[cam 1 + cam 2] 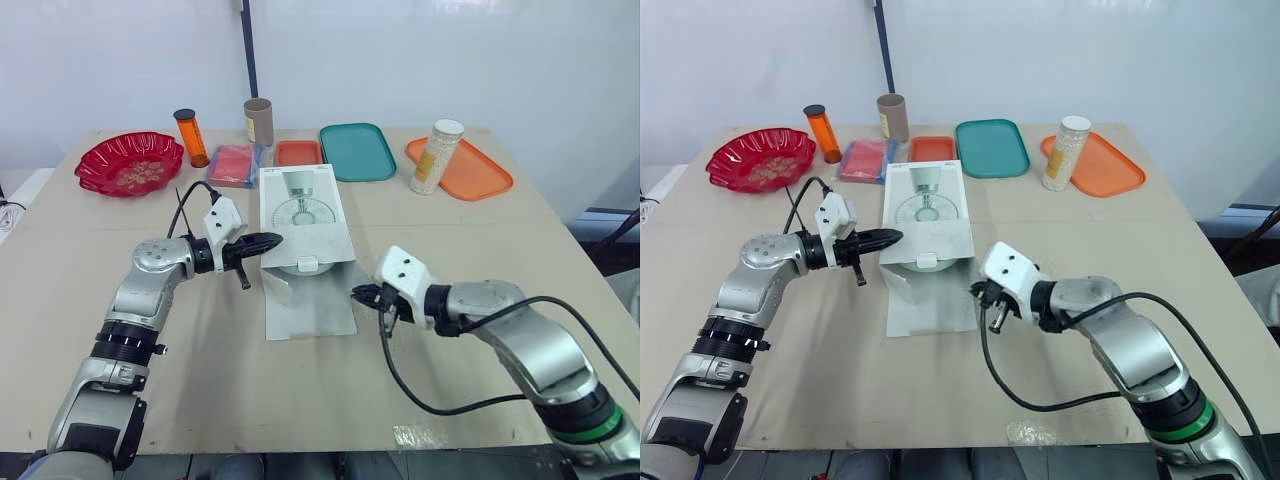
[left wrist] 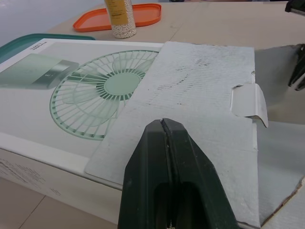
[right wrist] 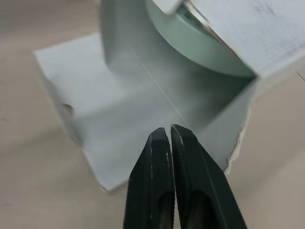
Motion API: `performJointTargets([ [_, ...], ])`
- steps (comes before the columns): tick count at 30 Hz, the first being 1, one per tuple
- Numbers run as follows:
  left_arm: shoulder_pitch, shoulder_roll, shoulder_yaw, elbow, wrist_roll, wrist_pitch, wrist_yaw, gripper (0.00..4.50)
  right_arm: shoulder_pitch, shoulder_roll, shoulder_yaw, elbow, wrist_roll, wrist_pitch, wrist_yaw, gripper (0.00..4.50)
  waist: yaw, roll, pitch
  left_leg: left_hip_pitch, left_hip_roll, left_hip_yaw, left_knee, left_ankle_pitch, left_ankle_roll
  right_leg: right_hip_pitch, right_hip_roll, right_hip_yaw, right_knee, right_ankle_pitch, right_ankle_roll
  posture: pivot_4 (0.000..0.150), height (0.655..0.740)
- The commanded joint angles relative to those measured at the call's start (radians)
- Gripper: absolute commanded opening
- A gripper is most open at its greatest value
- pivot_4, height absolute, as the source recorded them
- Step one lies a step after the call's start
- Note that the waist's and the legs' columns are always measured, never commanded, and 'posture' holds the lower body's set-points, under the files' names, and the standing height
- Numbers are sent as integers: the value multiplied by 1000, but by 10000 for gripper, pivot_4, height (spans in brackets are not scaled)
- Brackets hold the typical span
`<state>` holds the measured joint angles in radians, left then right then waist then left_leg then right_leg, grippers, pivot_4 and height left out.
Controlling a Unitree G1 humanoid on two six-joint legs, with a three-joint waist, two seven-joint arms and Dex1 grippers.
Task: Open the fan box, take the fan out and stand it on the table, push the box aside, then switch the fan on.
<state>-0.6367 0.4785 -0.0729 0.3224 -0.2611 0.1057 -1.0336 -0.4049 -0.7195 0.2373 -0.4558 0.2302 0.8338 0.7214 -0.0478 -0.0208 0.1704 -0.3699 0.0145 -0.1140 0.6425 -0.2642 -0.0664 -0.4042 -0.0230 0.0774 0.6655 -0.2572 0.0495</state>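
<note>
Left pincer (image 1: 274, 240) and right pincer (image 1: 358, 294), both closed empty, flank the matte cardboard fan box (image 1: 302, 218) (flap (image 1: 312, 312) open).

Head cameras sit high, looking forward and down across the table (image 1: 300, 400), and both eyes take in nearly the same tabletop from near edge to far edge, the right eye viewing from slightly to the side. The left wrist camera rides low and close behind the left gripper (image 2: 164, 123), facing over the fan box (image 2: 71, 86) top toward the orange tray (image 2: 148, 10). The right wrist camera sits tight behind the right gripper (image 3: 170, 130), staring into the box's open end, which the head views share.
</note>
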Motion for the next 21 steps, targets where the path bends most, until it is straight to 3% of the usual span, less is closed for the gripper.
performJointTargets([
  [1, 3, 1, -5, 2, 16, 0, -1, 0, -31, 8, -4, 60, -48, -14, -40, 444, 0, 0, 0, 0, 0, 0, 0, 0, 0, 0, 0, 0, 0, 0, 0, 1500, 7400],
  [9, 16, 11, -4, -11, 16, 3, -4, 0, -72, 88, -11, 169, -108, -39, -113, 444, 0, 0, 0, 0, 0, 0, 0, 0, 0, 0, 0, 0, 0, 0, 0, 1500, 7400],
  [21, 27, 33, 9, -19, 18, 5, 5, 0, -141, 249, -43, 199, -68, -31, -146, 444, -1, 0, 0, 0, 0, 0, 0, 0, 0, 0, 0, 0, 0, 0, 0, 1500, 7400],
])
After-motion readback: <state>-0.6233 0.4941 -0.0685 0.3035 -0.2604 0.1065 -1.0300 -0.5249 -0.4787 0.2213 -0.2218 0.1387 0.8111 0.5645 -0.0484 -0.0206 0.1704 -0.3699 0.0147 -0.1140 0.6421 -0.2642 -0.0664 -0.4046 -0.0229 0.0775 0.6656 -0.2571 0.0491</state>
